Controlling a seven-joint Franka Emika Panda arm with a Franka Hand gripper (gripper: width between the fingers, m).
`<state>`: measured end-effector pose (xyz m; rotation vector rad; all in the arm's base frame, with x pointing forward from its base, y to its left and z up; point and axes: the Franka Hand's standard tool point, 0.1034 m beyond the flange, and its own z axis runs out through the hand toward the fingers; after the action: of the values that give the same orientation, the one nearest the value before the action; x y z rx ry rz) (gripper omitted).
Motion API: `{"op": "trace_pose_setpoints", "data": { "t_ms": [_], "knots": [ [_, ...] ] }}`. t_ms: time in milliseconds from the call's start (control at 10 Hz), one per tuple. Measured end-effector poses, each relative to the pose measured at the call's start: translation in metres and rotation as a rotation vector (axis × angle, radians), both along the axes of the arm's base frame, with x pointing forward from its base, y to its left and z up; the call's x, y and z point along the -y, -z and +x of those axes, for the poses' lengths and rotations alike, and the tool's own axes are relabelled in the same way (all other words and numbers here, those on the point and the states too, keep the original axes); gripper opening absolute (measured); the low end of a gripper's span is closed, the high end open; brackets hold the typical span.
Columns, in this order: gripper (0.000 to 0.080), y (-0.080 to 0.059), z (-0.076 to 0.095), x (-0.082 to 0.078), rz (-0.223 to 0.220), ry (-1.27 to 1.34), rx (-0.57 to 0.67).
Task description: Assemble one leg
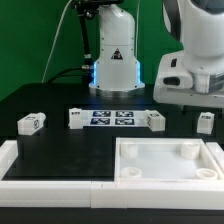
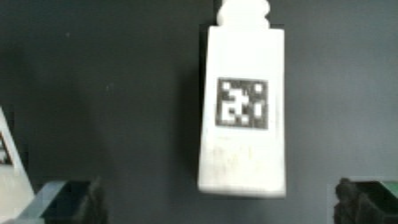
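Fingertips (image 2: 68,200) of the gripper (image 2: 217,203) sit at the two sides of the wrist view, dark and blurred. They are spread wide, with nothing gripped between them. Straight below the hand and clear of it, the leg (image 2: 246,110) lies flat on the black table (image 2: 107,90). Its length runs crosswise to the line from finger to finger. Its black-and-white tag (image 2: 242,103) faces up at the camera, and a small round knob (image 2: 246,12) juts from the end farther from the fingers. In the exterior view the arm (image 1: 188,60) hangs low over the table. The closest leg (image 1: 205,122) lies almost under it (most likely the one the wrist camera sees, though I cannot be sure). Just beside that spot, on the camera's side of the hand, is the white tray (image 1: 160,165) with its corner sockets. Farther from the hand, toward the exterior view's left, come a second leg (image 1: 155,120), the marker board (image 1: 113,118) and a third leg (image 1: 76,118). Farthest from the hand are a fourth leg (image 1: 32,123) and a white raised border (image 1: 50,172).
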<state>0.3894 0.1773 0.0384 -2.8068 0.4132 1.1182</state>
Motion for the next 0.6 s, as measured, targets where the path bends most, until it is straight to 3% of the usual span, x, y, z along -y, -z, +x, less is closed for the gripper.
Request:
{"op": "trace_pose_setpoints", "data": {
  "t_ms": [400, 600],
  "knots": [
    [0.0649, 0.010, -0.007, -0.006, 0.055, -0.015, -0.304],
    [0.0649, 0.016, -0.008, -0.011, 0.052, -0.017, -0.280]
  ]
}}
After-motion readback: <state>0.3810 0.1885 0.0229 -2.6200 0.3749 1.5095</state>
